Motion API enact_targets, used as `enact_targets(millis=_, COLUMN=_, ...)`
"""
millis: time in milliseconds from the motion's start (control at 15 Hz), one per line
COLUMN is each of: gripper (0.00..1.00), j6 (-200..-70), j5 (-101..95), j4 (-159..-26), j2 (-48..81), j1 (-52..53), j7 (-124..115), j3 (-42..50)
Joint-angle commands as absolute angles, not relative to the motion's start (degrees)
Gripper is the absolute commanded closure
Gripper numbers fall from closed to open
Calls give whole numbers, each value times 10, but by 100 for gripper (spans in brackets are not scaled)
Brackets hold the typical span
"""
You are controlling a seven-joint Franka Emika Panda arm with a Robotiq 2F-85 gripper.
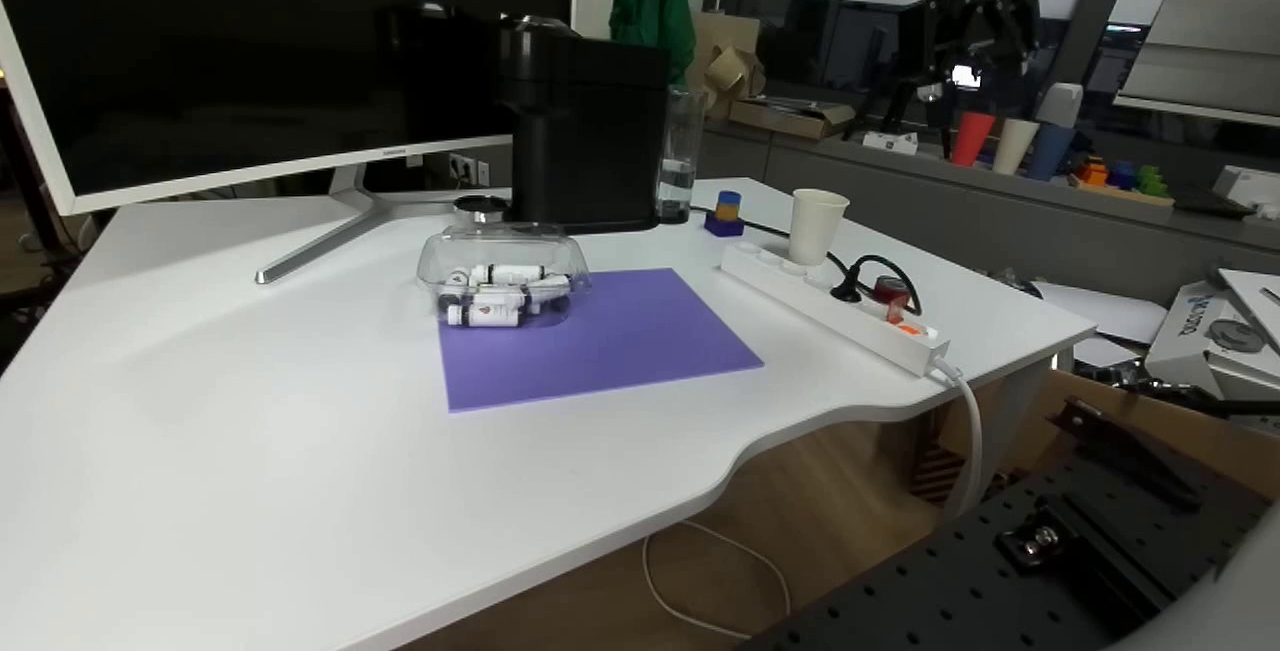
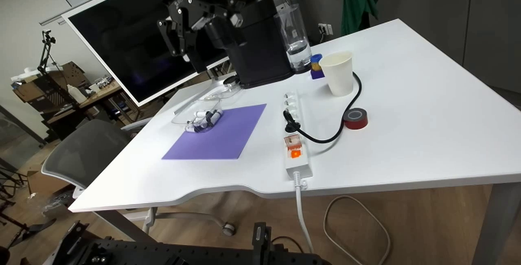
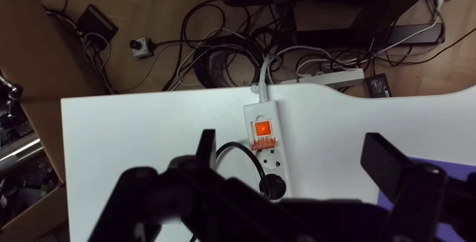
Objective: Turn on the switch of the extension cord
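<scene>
The extension cord is a white power strip lying on the white table, seen in both exterior views and in the wrist view. The switch, an orange rocker at its cable end, shows in both exterior views. In the wrist view the switch glows with a bright spot. A clear red flap beside it stands open. My gripper is open and empty, with fingers wide apart. In the exterior views the gripper is raised above the table, away from the strip.
A black plug with a curved cable sits in the strip. A paper cup and red tape roll stand beside it. A purple mat holds a clear box of vials. A black machine and monitor stand behind.
</scene>
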State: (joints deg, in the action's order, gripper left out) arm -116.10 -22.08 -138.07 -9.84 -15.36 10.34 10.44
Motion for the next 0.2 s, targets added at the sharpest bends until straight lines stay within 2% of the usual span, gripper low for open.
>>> enact_targets(millis=0, gripper=0, j6=-1149, j5=-187, j4=-1388, j2=-81, j1=-146, j7=88, j3=119)
enact_targets(millis=133, gripper=0, j6=-1183, j5=-186, j4=-1401, j2=-69, j1=-147, j7=76, j3=121)
